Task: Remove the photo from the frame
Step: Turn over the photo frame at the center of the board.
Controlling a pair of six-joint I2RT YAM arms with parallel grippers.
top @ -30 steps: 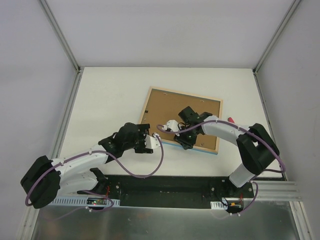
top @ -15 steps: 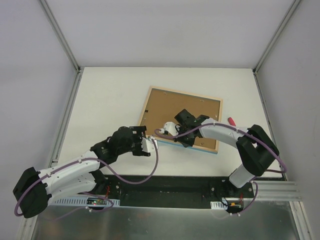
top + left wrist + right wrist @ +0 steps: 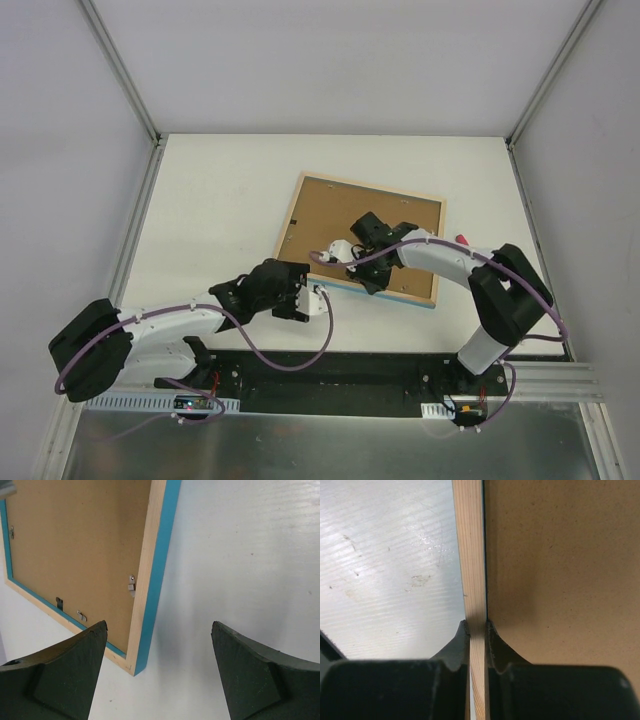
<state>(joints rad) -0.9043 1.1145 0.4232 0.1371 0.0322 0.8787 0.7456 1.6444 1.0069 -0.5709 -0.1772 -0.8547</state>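
Observation:
The frame (image 3: 335, 205) lies face down on the white table, brown back panel up, rimmed in pale wood, with its blue side showing along the near edge. My right gripper (image 3: 370, 278) is shut on the near rim; in the right wrist view its jaws (image 3: 477, 627) pinch the pale wood rim (image 3: 470, 555) beside the back panel (image 3: 560, 555). My left gripper (image 3: 296, 293) is open and empty just off the frame's near left corner; the left wrist view shows that corner (image 3: 135, 665) between the fingers (image 3: 65, 675). The photo is hidden.
A red-handled screwdriver (image 3: 462, 239) lies by the frame's right edge. Small metal clips (image 3: 131, 582) sit on the back panel along the rim. Metal rails (image 3: 135, 230) border the table on the left and right. The black base bar (image 3: 340, 370) runs along the near edge.
My left arm has moved down slightly, keeping its open gripper just off the frame's near left corner. My right gripper has closed on the near rim, shifting only slightly.

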